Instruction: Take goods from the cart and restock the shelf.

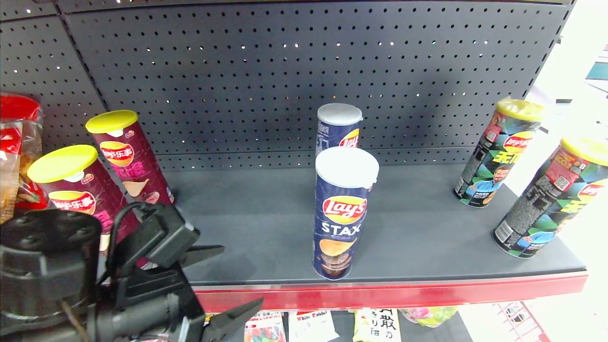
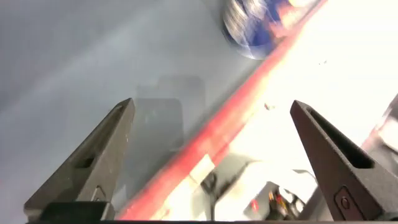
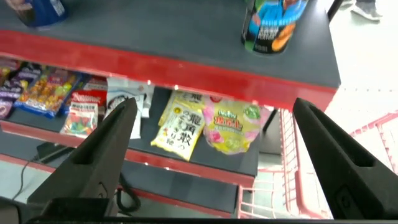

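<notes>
Your left gripper (image 1: 240, 275) and right gripper (image 3: 214, 102) are spread, empty, so clear the shelf (image 1: 418, 228) front edge without clipping the blue can (image 1: 341, 213).

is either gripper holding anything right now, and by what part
Nothing is held: the left gripper and the right gripper are both open, with nothing between their fingers.

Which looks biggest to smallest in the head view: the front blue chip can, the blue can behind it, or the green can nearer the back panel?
Largest: front blue can.
Middle: green can, set farther back.
Smallest: rear blue can, though only its top shows behind the front one, so that rank is unsure.
</notes>
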Motion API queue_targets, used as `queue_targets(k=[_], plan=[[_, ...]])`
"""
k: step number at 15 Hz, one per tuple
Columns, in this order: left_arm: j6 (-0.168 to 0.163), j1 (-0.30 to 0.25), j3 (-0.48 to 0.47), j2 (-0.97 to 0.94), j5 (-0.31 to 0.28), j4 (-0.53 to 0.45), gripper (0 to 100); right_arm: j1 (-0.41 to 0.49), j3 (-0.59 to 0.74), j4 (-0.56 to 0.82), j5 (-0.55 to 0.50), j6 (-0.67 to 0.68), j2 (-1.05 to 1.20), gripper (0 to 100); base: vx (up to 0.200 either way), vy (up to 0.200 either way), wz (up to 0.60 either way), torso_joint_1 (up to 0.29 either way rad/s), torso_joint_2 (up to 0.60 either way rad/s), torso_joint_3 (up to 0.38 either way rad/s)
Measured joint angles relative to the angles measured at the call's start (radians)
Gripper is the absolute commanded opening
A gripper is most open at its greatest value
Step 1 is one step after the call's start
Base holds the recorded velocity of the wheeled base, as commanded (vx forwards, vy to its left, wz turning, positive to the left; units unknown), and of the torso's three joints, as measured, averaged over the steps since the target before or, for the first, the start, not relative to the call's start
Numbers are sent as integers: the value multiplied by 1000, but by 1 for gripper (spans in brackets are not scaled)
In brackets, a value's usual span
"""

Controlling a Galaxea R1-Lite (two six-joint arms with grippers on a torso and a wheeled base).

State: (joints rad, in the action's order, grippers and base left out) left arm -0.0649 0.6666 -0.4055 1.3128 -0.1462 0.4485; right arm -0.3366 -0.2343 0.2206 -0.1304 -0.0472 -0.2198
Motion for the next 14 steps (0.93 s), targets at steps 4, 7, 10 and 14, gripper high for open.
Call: queue_targets(k=[4, 7, 10, 14], plan=[[-12, 14, 29, -315, 11, -304, 100, 32, -18, 43, -17, 0, 21, 100, 0, 0, 0, 0, 0, 0], [-30, 16, 30, -566, 95, -547, 100, 111, -33, 45, -18, -1, 3, 100, 0, 0, 0, 0, 0, 0], [-36, -11, -4, -840, 264, -851, 100, 236, -72, 45, -19, -1, -50, 100, 0, 0, 0, 0, 0, 0], [3, -319, -105, -1094, 360, -1181, 100, 400, -88, 46, -12, -1, -102, 100, 0, 0, 0, 0, 0, 0]])
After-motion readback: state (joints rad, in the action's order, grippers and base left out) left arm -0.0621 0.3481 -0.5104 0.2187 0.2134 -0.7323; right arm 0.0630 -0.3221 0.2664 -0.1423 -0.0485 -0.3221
